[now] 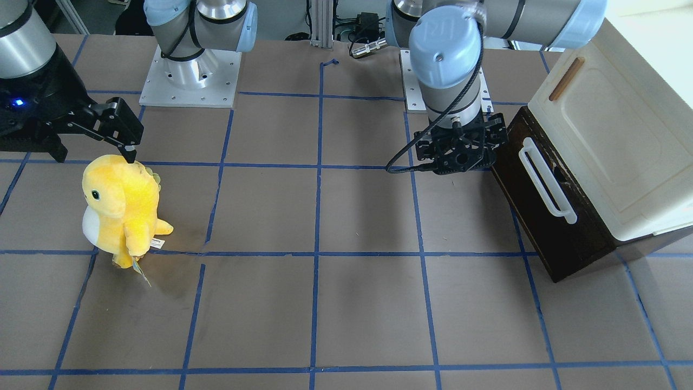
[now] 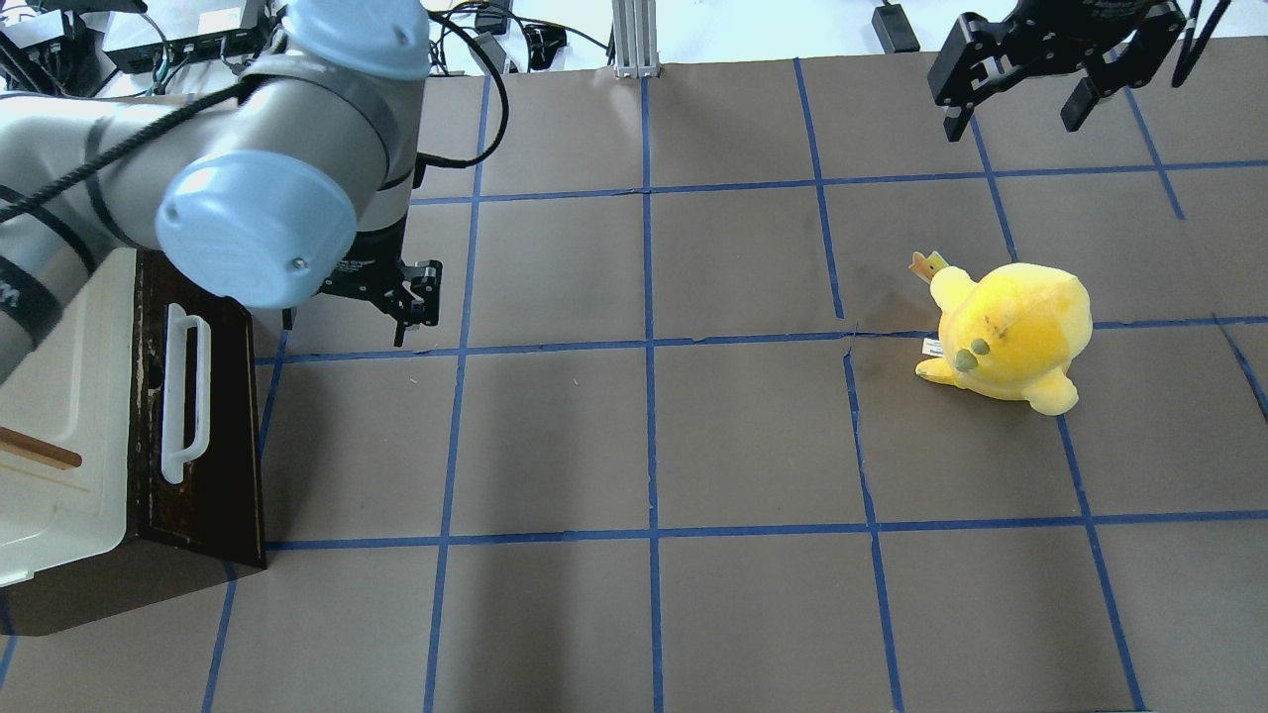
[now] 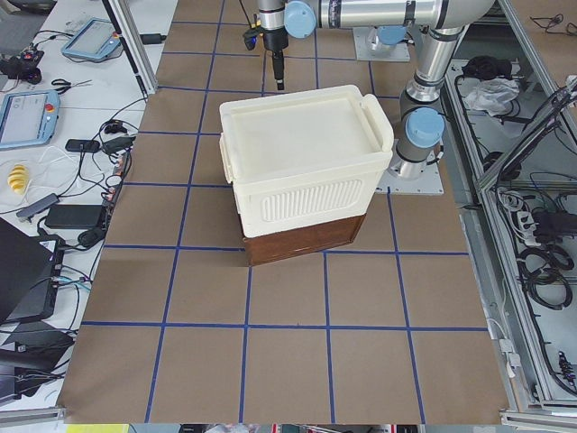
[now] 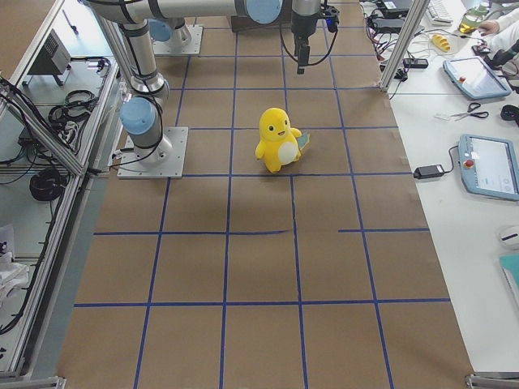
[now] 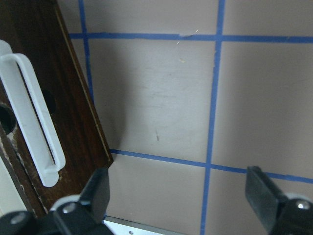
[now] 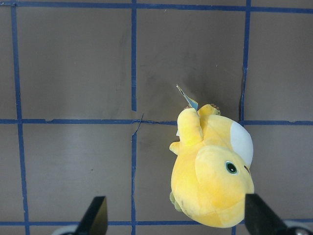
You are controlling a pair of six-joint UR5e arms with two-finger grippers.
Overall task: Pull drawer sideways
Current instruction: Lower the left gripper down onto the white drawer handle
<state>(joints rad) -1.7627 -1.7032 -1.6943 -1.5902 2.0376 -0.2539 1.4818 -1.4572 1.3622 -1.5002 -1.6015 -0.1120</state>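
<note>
The drawer [image 1: 533, 216] has a dark brown front and a long white bar handle [image 1: 547, 181]. It sits shut under a cream cabinet [image 1: 612, 141] at the table's left end. It also shows in the overhead view [image 2: 223, 436] and the left wrist view [image 5: 68, 98]. My left gripper [image 1: 460, 160] is open and empty. It hovers just off the drawer front's corner nearest the robot base, clear of the handle [image 5: 32, 117]. My right gripper [image 2: 1020, 109] is open and empty, far off above the table's other end.
A yellow plush toy [image 2: 1010, 337] stands on the brown paper table below my right gripper [image 6: 176, 218]. The cream cabinet door carries a small brown wooden handle [image 1: 566, 78]. Blue tape lines grid the table. The arm bases [image 1: 189, 76] stand at the robot's edge.
</note>
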